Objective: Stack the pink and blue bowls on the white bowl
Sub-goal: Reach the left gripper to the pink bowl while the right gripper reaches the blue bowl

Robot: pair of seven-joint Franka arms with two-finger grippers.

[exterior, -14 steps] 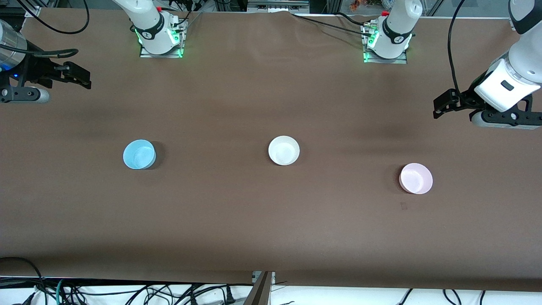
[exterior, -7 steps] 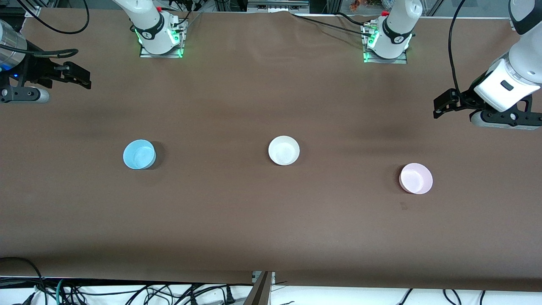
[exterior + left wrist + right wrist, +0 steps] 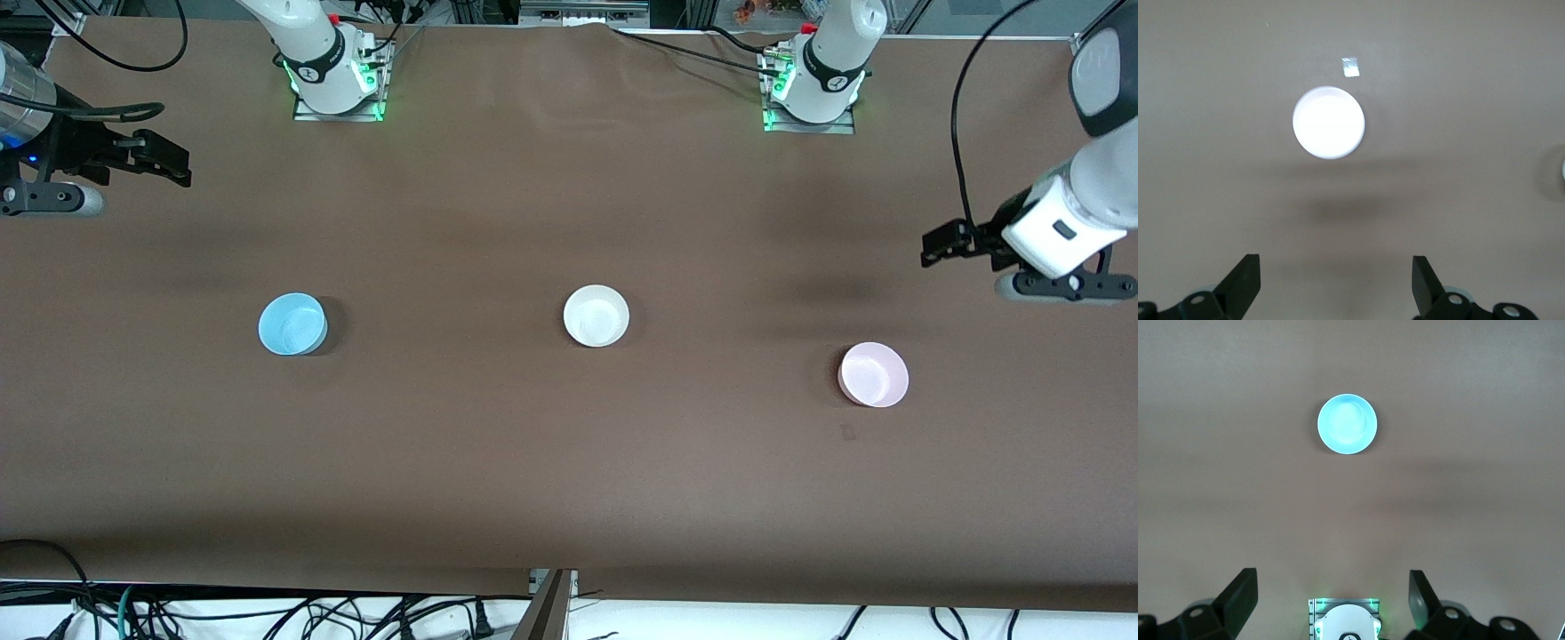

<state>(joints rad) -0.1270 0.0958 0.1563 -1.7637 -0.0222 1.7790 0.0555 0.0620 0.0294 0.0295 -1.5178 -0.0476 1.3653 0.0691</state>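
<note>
Front view: three bowls upright on brown table point(image 3: 569, 462), well apart in a rough row. White bowl point(image 3: 596, 315) mid-table; blue bowl point(image 3: 292, 324) toward right arm's end; pink bowl point(image 3: 874, 374) toward left arm's end, a bit nearer the front camera than the other two. Nothing stacked. Left gripper point(image 3: 942, 246) up in the air over bare table at left arm's end, holding nothing. Right gripper point(image 3: 169, 164) up over bare table at right arm's end, holding nothing, waiting. Left wrist view: pink bowl point(image 3: 1329, 123) washed out to near white, small pale mark point(image 3: 1351, 67) on table just beside it; left gripper point(image 3: 1335, 283) fingers spread wide, nothing between. Right wrist view: blue bowl point(image 3: 1347, 424) alone on table; right gripper point(image 3: 1333, 599) fingers spread wide, nothing between; green-lit arm base point(image 3: 1347, 620) visible between them.
</note>
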